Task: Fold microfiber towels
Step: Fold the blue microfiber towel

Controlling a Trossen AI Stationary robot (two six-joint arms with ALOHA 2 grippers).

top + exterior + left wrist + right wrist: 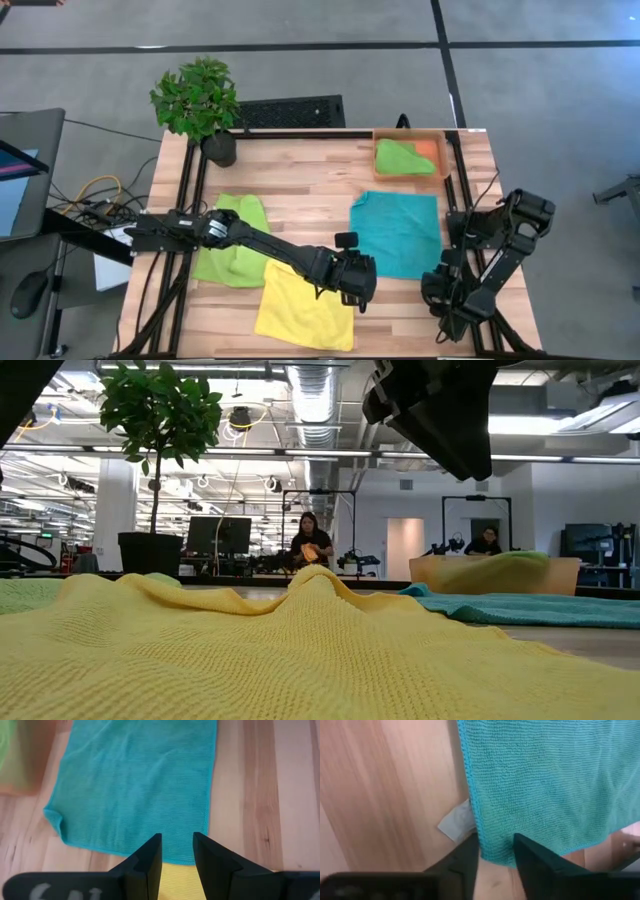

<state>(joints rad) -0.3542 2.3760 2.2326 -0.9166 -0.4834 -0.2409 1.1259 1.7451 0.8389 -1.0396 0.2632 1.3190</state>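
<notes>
Five towels show. The yellow towel (pixel 305 305) lies rumpled at the near middle. The teal towel (pixel 397 232) lies spread flat right of centre. One green towel (pixel 235 250) lies crumpled at the left. The other green towel (pixel 402 158) and an orange one lie in the orange tray (pixel 432 148). My left gripper (pixel 358 285) is open, above the yellow towel's far right corner (pixel 177 876), facing the teal towel (pixel 135 785). My right gripper (pixel 437 288) is open over the teal towel's near right corner (pixel 495 855), next to a white label (pixel 454 826).
A potted plant (pixel 197 100) stands at the far left corner. Black frame rails run along the table's left side (pixel 185 220) and right side (pixel 455 200). Bare wood (pixel 310 180) lies between the towels. People sit in the room beyond (pixel 312 545).
</notes>
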